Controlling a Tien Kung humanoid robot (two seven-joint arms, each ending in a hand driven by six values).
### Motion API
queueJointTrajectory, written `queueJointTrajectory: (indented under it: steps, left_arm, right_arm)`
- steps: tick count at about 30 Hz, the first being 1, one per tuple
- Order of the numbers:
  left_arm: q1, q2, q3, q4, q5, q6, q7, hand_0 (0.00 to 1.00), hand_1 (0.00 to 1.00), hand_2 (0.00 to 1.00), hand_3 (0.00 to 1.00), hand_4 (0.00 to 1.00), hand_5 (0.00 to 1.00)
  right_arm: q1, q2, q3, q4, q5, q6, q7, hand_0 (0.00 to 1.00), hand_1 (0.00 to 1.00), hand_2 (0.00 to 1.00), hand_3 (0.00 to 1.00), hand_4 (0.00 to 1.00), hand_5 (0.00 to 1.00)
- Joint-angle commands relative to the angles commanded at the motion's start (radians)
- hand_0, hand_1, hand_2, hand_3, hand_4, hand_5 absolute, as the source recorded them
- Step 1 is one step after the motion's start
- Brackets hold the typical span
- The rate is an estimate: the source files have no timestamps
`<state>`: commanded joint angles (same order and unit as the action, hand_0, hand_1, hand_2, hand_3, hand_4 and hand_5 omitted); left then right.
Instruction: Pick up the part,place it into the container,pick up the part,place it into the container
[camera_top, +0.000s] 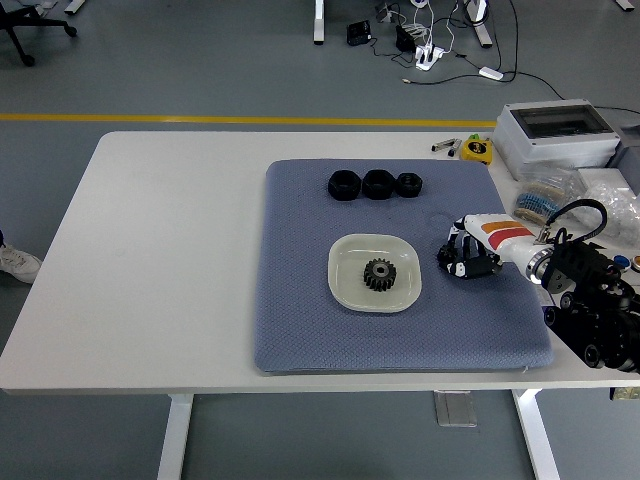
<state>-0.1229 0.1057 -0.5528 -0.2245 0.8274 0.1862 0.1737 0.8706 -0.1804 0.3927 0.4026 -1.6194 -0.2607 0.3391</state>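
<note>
No lettering, label or number can be read anywhere — every marking is too small.

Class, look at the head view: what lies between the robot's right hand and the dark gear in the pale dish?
Only the pale dish's rim and bare blue-grey mat separate the right hand from the dark metal gear; the head view shows this.
</note>
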Motion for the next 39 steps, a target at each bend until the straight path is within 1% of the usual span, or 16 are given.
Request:
queueJointTrajectory:
  steps: [3,4,9,10,20,24,26,31,35,39]
  left_arm:
    - [0.0,0.0,0.0,0.0,-0.001,0.0,0.0,0.718,0.734,0.768,0.673,0.7,0.682]
    - [0.001,0.001,0.0,0.0,-0.001,0.0,0.0,0.718,0.732,0.767,0.673,0.7,0.682]
    - [0.002,0.001,-0.001,0.001,-0.001,0.0,-0.001,0.718,0.732,0.767,0.673,0.7,0.682]
    - [0.002,0.001,-0.001,0.001,0.0,0.0,-0.001,0.719,0.731,0.766,0.674,0.701,0.682]
    - [0.003,0.002,0.001,0.001,-0.004,-0.001,-0.002,0.719,0.732,0.766,0.675,0.701,0.683]
    - [0.002,0.004,0.003,0.001,-0.007,0.0,-0.003,0.719,0.731,0.766,0.675,0.701,0.683]
    - [0.003,0.004,0.002,0.001,-0.006,0.0,-0.003,0.719,0.731,0.766,0.675,0.701,0.683]
    - [0.006,0.007,0.001,0.002,-0.005,-0.001,-0.003,0.719,0.732,0.766,0.674,0.702,0.684]
    - [0.01,0.008,-0.003,0.002,0.001,-0.001,-0.002,0.718,0.732,0.766,0.674,0.702,0.684]
    - [0.011,0.01,-0.007,0.002,0.007,-0.002,0.0,0.718,0.732,0.766,0.674,0.702,0.684]
  right_arm:
    - [-0.001,-0.003,0.01,0.007,-0.008,-0.001,0.001,0.002,0.14,0.25,0.389,0.802,0.286]
    - [-0.001,-0.004,0.014,0.01,-0.013,-0.001,0.002,0.002,0.104,0.225,0.379,0.801,0.281]
    - [0.001,-0.008,0.034,0.026,-0.03,-0.001,0.003,0.002,0.104,0.225,0.379,0.801,0.281]
    - [0.002,-0.009,0.039,0.031,-0.035,-0.001,0.003,0.002,0.083,0.206,0.377,0.797,0.28]
    - [0.001,-0.019,0.07,0.062,-0.066,0.006,0.003,0.002,0.076,0.199,0.374,0.792,0.269]
    - [0.0,-0.036,0.121,0.113,-0.111,0.017,0.002,0.002,0.076,0.201,0.374,0.783,0.256]
    - [0.001,-0.046,0.151,0.151,-0.138,0.027,-0.001,0.002,0.076,0.201,0.374,0.783,0.256]
    - [0.006,-0.064,0.187,0.231,-0.177,0.051,-0.01,0.002,0.07,0.196,0.374,0.784,0.253]
    - [0.015,-0.074,0.176,0.302,-0.199,0.08,-0.021,0.002,0.067,0.192,0.372,0.784,0.252]
    - [0.029,-0.078,0.122,0.361,-0.194,0.127,-0.03,0.002,0.067,0.192,0.372,0.784,0.252]
